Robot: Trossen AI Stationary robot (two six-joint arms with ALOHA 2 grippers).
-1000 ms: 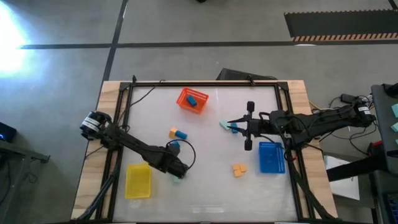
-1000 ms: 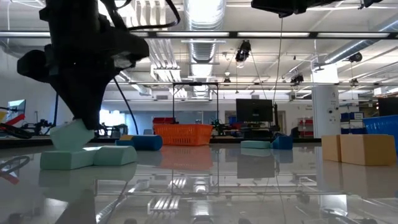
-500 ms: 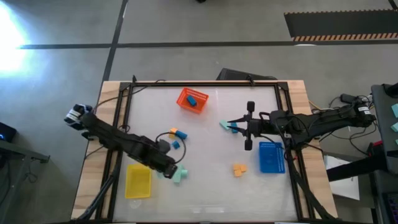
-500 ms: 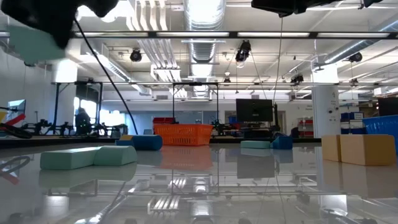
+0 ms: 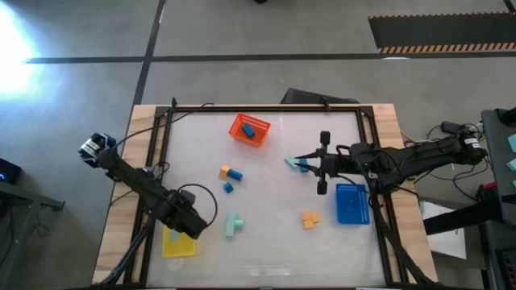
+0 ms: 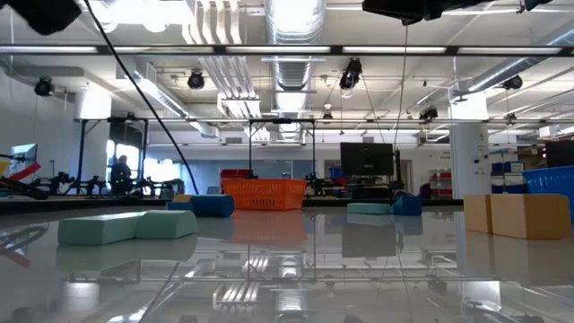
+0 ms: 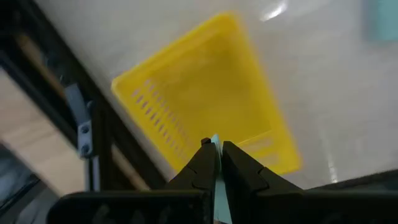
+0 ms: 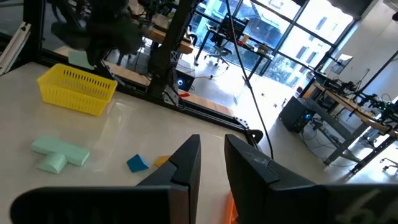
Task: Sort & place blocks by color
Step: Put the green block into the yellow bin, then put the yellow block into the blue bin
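My left gripper (image 5: 189,224) (image 7: 215,149) hovers over the yellow tray (image 5: 172,244) (image 7: 205,102), shut on a mint green block (image 8: 78,58). Two mint green blocks (image 5: 234,224) (image 6: 126,226) lie flat on the table right of that tray. A blue block (image 5: 228,188) and an orange-and-blue pair (image 5: 230,172) lie mid-table. Orange blocks (image 5: 310,218) sit by the blue tray (image 5: 351,203). The orange tray (image 5: 250,129) contains a blue block. My right gripper (image 5: 305,163) (image 8: 212,163) is nearly shut, next to a mint and a blue block (image 5: 293,163). My left gripper pinches the mint green block between its two fingers; the left wrist view shows only a thin strip of it (image 7: 215,142) between the fingertips. The right wrist view shows the block lifted clear, below the gripper and above the yellow tray.
A black frame (image 5: 266,107) runs round the white table top, with wooden borders (image 5: 137,161) outside it. Cables trail from both arms. Open table surface lies along the near edge between the yellow tray and the orange blocks.
My left gripper has risen with a mint green block from beside the two other mint blocks and moved toward the table's left edge, ending over the yellow tray. The two remaining mint blocks stayed put. The right arm kept still.
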